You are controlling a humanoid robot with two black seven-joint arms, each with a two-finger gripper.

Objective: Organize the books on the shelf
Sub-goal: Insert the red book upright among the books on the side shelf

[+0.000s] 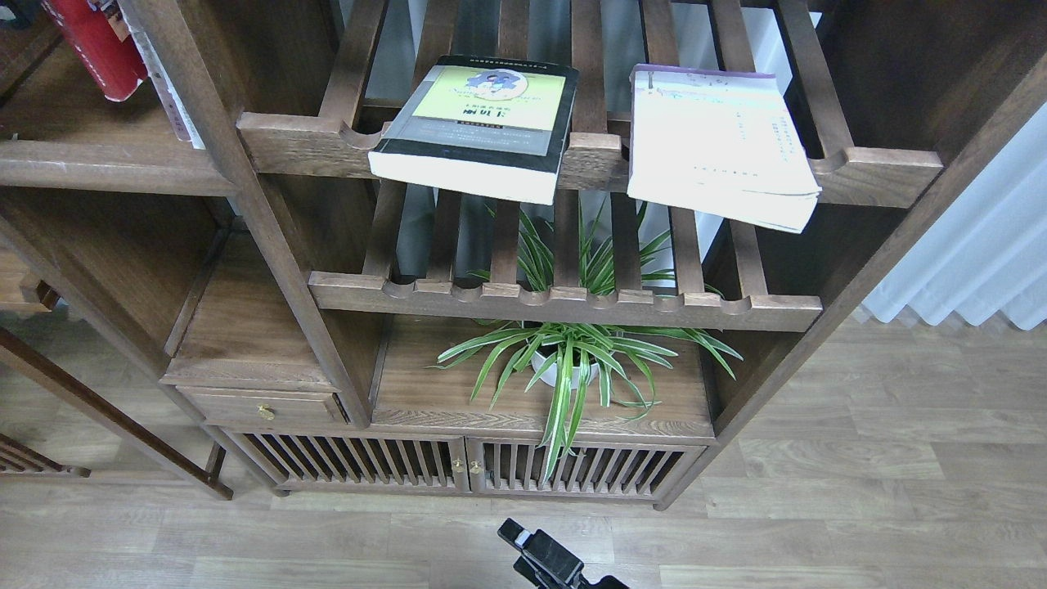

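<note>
Since only a dark gripper tip shows at the bottom edge, findings start there and work outward.

Gripper (544,556): which arm it belongs to cannot be told; it is seen end-on, so whether the fingers stand apart or together cannot be told either. It holds nothing visible and sits low, well below the upper slatted rack (589,155).

Black-bordered yellow-green book (483,123): lies flat on the upper slatted rack, its near edge overhanging the rack's front rail.

White book with purple edge (720,139): flat on the same rack, right of the yellow-green book, overhanging further, pages drooping at the near corner.

Red book (98,45): left of the rack, held up off the solid brown shelf (106,159) by the other gripper.

Spider plant (572,360): directly beneath the rack.

Risk, judged: a nudge from below or in front could tip either overhanging book off the rail onto the plant.

Risk, judged: pinching the drooping pages alone could let the white book fan open and slip.
</note>
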